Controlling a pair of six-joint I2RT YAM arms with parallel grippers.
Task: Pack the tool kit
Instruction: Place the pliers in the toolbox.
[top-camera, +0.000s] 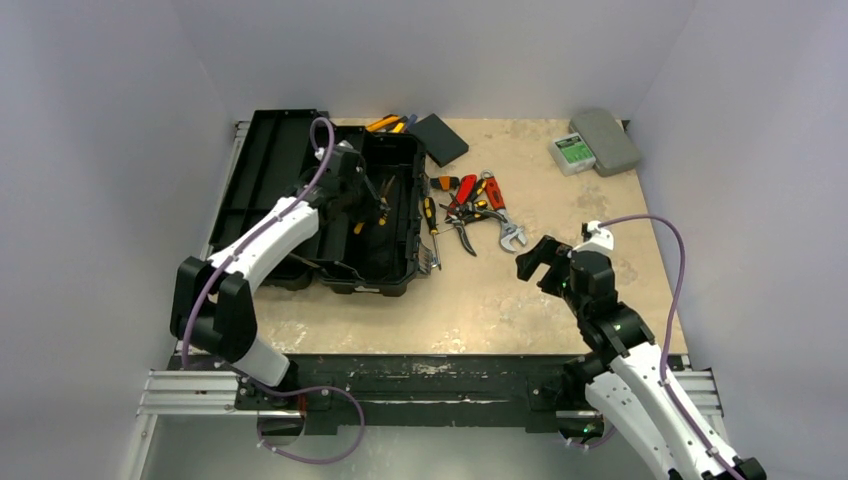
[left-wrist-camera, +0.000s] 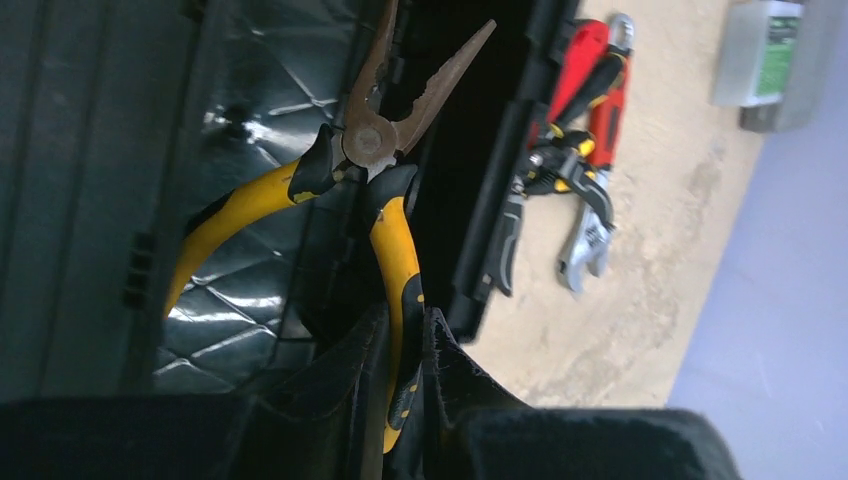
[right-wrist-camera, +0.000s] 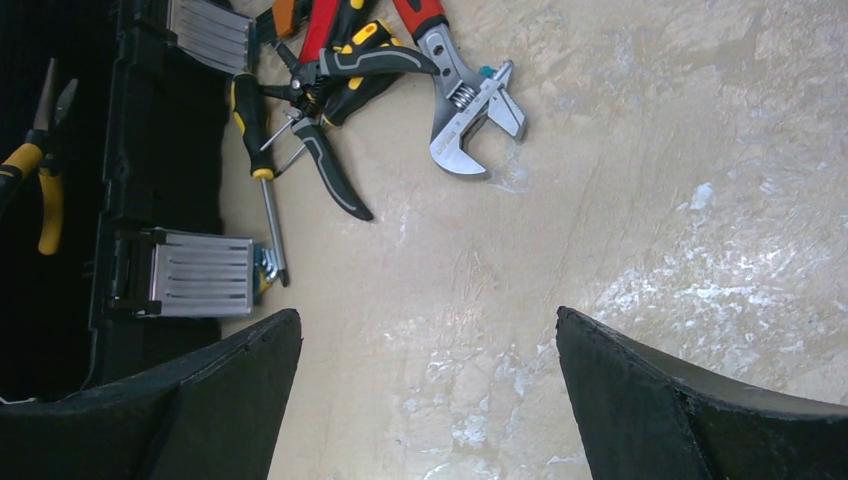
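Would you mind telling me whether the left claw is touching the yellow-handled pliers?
Touching. The left wrist view shows the left claw shut on one handle of the yellow-handled pliers, the handle pinched between its fingers.

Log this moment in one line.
left gripper shut on yellow pliers, inside toolbox | right gripper open, empty, above table | wrench, screwdriver on table

Black plastic toolbox (top-camera: 370, 286), glossy quilted floor inside. Dull, tarnished metal jaws on the pliers (left-wrist-camera: 372, 140), yellow-black moulded grips; the wrench (right-wrist-camera: 470, 110) is bright polished metal. Slightly glossy, mottled beige table (right-wrist-camera: 650, 150), stone-like.
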